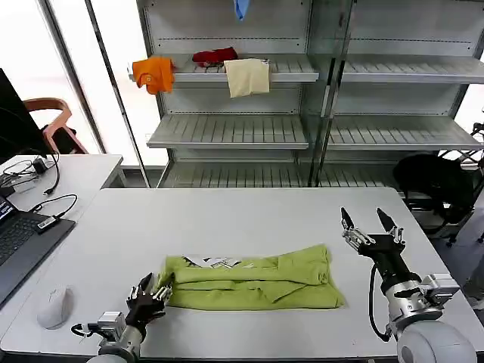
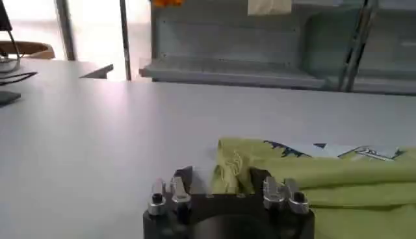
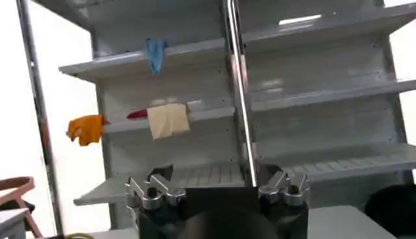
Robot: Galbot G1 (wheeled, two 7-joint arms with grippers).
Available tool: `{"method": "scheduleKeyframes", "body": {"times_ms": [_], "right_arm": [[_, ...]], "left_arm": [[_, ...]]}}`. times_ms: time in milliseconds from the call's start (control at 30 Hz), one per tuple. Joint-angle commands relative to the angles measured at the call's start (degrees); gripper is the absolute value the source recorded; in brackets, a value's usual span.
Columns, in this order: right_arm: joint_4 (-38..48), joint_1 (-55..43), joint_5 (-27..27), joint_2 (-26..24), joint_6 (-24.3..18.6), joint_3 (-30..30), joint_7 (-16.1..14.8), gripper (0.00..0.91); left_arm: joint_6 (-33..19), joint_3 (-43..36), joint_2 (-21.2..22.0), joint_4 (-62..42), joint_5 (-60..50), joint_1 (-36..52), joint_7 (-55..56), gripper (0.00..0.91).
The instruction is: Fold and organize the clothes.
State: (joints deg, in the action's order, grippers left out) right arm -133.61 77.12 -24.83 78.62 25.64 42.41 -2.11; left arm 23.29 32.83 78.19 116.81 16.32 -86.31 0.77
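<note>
While parked low at the table's [image 1: 227, 208] near edge, left gripper [image 1: 151, 293] sat right at the left end of the green T-shirt [image 1: 253, 278], fingers [image 1: 141, 286] pinched on the cloth there. Seen from the left wrist camera, same gripper [image 2: 221, 183] with a bunched bit of shirt [image 2: 312, 178] caught between the fingers [image 2: 184, 178]. Shirt itself was folded into a long band across the front middle of the table, white print [image 1: 215, 262] peeking out along its far edge. Off to the right, right gripper [image 1: 370, 224] hung above the table, clear of the shirt, fingers [image 1: 346, 221] spread wide and gripping nothing. Further left, a mouse [image 1: 54, 306] on the table and a laptop [image 1: 19, 246] on the side desk. Way back, shelves [image 1: 234, 128] with an orange cloth [image 1: 153, 73], a red one [image 1: 214, 55] and a cream one [image 1: 247, 76] draped over the edge, plus a blue cloth [image 1: 240, 8] higher up.
</note>
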Motion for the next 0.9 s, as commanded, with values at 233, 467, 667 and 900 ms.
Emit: {"method": "scheduleKeyframes", "body": {"times_ms": [233,467,667,900], "right_arm": [[0.4,-0.7,-1.2,-0.3,-0.5,1.7,-0.2,0.907],[1.5,-0.7,-1.1,-0.3,-0.4,1.9,-0.1,0.907],[2.8,-0.9,-1.1,-0.5,-0.5,2.1,-0.2,0.907],[4.4,-1.0,-0.5,-0.4,-0.7,1.8,-0.4,0.907]], "left_arm": [[-4.0,-1.3,1.3,-2.6,-1.5,-0.2,-2.1,0.000],[-9.6,-1.1,1.3,-2.3,-3.3,0.1,-2.1,0.000],[-11.2,5.7,-0.8,3.4,-8.4,-1.6,-4.0,0.000],[-6.5,19.9,-4.8,8.1,-10.4,-1.5,-9.6,0.000]]}}
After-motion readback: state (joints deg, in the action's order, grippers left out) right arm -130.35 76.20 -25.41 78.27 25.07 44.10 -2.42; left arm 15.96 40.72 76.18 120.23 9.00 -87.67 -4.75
